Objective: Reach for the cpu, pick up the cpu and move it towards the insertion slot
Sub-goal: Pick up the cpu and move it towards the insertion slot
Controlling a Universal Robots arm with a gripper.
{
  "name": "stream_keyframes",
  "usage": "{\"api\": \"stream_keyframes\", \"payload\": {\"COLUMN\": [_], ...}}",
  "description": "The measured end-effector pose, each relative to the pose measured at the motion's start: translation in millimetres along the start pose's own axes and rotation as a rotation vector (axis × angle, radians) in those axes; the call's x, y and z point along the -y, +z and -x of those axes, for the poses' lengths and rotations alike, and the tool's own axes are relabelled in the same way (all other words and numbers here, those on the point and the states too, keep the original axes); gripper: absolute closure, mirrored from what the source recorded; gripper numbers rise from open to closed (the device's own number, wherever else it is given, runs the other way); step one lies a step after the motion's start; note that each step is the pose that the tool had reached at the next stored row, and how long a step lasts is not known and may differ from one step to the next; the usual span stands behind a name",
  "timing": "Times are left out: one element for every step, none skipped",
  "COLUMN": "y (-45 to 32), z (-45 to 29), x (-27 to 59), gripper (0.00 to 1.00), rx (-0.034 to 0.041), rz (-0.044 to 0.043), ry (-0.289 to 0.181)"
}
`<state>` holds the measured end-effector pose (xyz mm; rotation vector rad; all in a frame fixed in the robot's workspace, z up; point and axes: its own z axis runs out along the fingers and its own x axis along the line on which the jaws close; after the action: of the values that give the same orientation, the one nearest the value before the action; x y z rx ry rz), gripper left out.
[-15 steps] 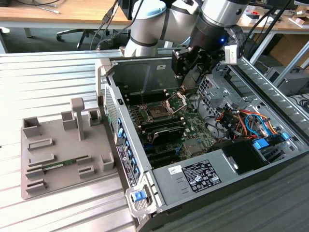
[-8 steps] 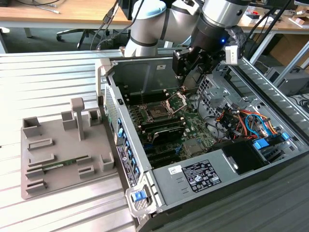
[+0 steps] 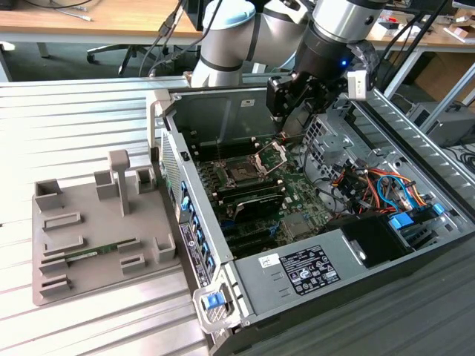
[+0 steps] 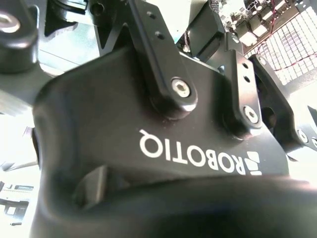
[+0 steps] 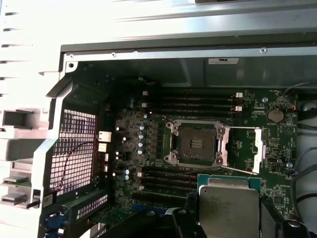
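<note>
A ribbed, pale metal counter carries an open computer case lying on its side, its steel walls bare and grey. Beyond the counter, at the far side of the room, stands a wooden desk with loose cables and a chair base beneath it. On the exterior view's left, beside the case, rests a grey plastic tray with blocky posts and shallow recesses; a long thin green memory stick lies in one of them.

Inside the case the green motherboard is crowded with small parts, long black memory slots and, on the exterior view's right, bundles of red, orange and blue wires. The insertion slot is a dark square socket with its silver clamp frame swung open to one side and a thin wire lever alongside.

The arm hangs over the far part of the case, and its black end effector hovers above the board, near the slot. In the first wrist view the end effector is clenched on the cpu, a flat square chip with a dull silver top and thin tan rim, held just short of the open slot and not touching it.
</note>
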<state>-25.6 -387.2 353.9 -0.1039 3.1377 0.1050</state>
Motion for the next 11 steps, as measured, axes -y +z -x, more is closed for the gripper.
{"api": "stream_keyframes", "payload": {"y": [0.2, 0.4, 0.7, 1.0, 1.1, 1.2, 1.5, 1.7, 1.9, 2.1, 2.3], "z": [0.1, 0.1, 0.1, 0.2, 0.2, 0.2, 0.2, 0.2, 0.2, 0.2, 0.2], "x": [-0.2, -0.4, -0.9, -1.3, -1.5, -1.7, -2.1, -2.4, -2.5, -2.7, -2.8], "gripper": [0.45, 0.45, 0.45, 0.45, 0.45, 0.45, 0.45, 0.45, 0.45, 0.45, 0.45], "rx": [0.0, 0.0, 0.0, 0.0, 0.0, 0.0, 0.0, 0.0, 0.0, 0.0, 0.0], "rz": [0.0, 0.0, -0.0001, 0.0, 0.0, 0.0, 0.0, -0.0001, 0.0, -0.0001, 0.0], "ry": [0.0, 0.0, 0.0, 0.0, 0.0, 0.0, 0.0, 0.0, 0.0, 0.0, 0.0]}}
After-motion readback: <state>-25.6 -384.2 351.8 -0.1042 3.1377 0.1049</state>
